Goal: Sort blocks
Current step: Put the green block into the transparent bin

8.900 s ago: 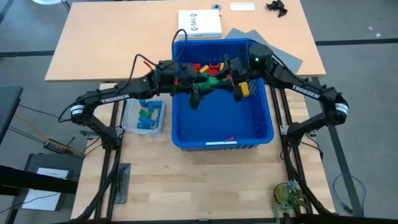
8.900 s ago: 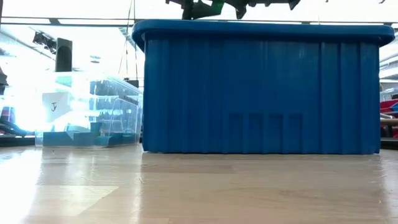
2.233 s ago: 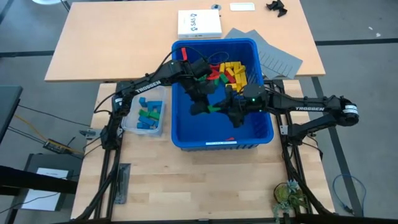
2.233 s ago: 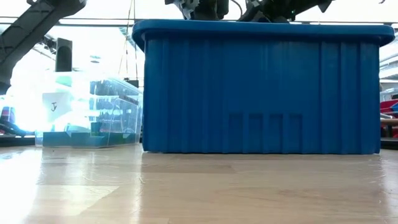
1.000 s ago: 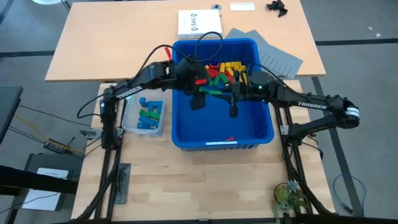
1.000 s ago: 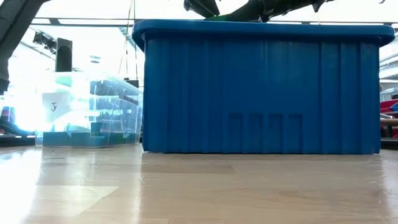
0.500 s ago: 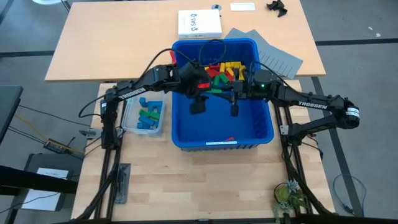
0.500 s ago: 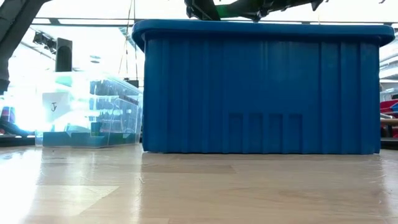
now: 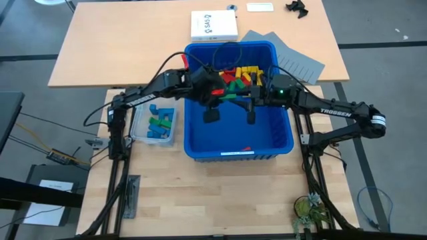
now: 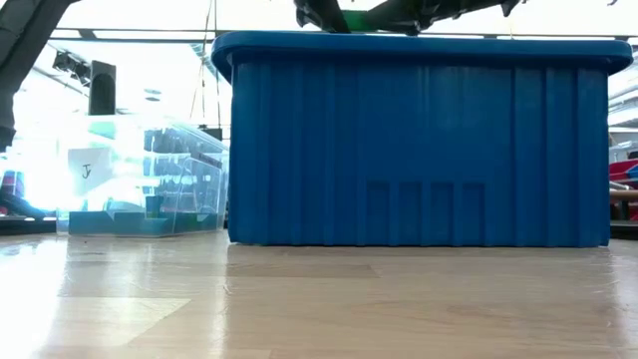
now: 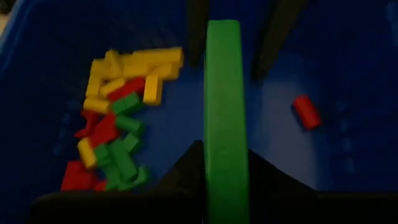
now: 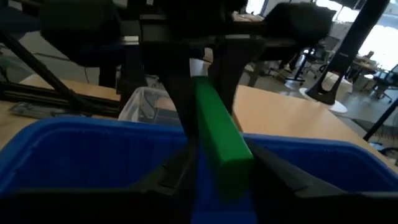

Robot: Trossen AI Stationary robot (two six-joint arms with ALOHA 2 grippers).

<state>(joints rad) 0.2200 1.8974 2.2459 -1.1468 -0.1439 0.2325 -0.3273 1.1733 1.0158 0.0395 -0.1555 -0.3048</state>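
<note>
Above the blue bin, a long green block spans between both grippers, the left gripper clamped on one end and the right gripper loosely around the other, with most of the bin's other blocks piled at its far end.

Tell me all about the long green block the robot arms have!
The green block is a long, straight, smooth bar that looks like plastic. It hangs level in the air above the blue bin, stretched between the two arms. The left gripper and the right gripper each have an end between their fingers. Nothing else touches it.
</note>
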